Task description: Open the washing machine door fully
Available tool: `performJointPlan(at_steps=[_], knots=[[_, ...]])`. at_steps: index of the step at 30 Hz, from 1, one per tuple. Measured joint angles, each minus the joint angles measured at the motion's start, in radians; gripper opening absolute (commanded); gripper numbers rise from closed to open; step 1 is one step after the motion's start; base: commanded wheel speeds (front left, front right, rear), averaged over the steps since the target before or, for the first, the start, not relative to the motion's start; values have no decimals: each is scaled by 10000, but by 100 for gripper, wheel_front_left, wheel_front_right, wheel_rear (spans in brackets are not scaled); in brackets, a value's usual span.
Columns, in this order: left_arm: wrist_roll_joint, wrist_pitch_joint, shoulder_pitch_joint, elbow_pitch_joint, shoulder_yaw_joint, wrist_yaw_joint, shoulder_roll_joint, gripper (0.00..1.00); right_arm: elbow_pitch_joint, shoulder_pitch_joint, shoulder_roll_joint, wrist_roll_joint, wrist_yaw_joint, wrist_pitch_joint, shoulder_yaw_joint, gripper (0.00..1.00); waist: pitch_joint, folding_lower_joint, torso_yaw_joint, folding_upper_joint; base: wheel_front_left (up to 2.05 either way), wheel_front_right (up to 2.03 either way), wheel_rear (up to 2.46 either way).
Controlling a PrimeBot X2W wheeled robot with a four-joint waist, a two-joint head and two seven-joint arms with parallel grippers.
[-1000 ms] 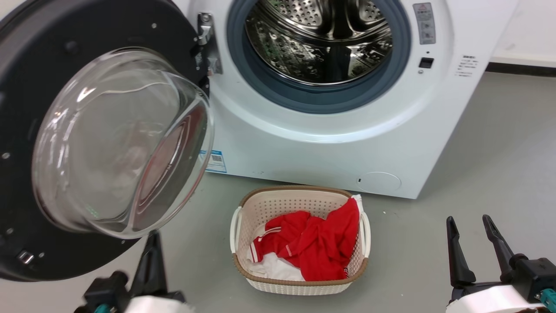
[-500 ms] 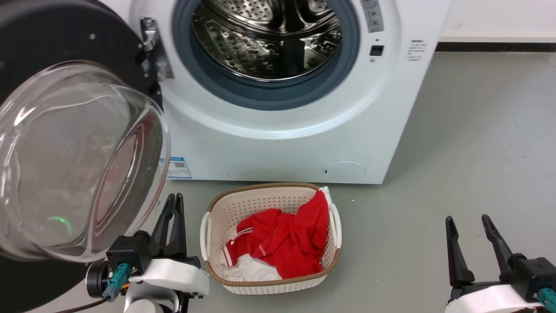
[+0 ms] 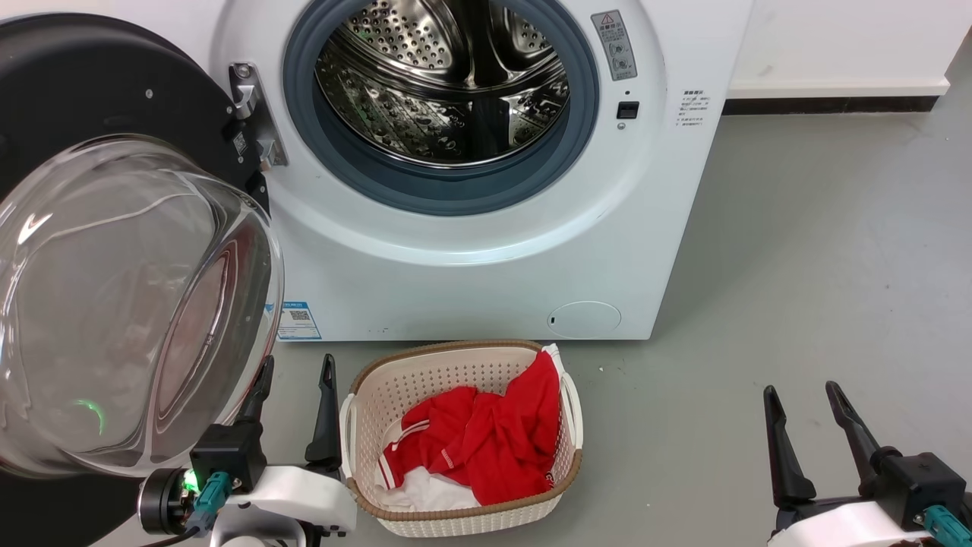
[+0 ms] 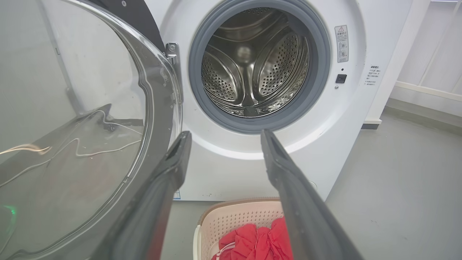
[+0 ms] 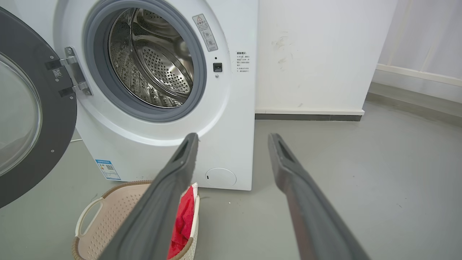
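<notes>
The white washing machine (image 3: pixel 471 258) stands with its steel drum (image 3: pixel 440 91) exposed, its washing machine door (image 3: pixel 91 76) swung wide on the hinge (image 3: pixel 250 114) at the left, glass bowl (image 3: pixel 129 304) bulging outward. A beige basket (image 3: pixel 425 380) of red clothes (image 3: pixel 486 441) sits on the floor (image 3: pixel 797 266) just before it. The left gripper (image 3: pixel 297 365), released and empty, lies between door and basket; the right gripper (image 3: pixel 802 391), also released, is well apart at the right.
</notes>
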Motion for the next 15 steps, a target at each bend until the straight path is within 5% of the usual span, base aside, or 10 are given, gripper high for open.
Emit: performJointPlan(at_steps=[15], knots=[[-42, 0, 107, -54, -10, 0, -12, 100, -42, 33, 0, -58, 0, 23, 54, 100, -108, 0, 154, 0, 0, 0, 0]])
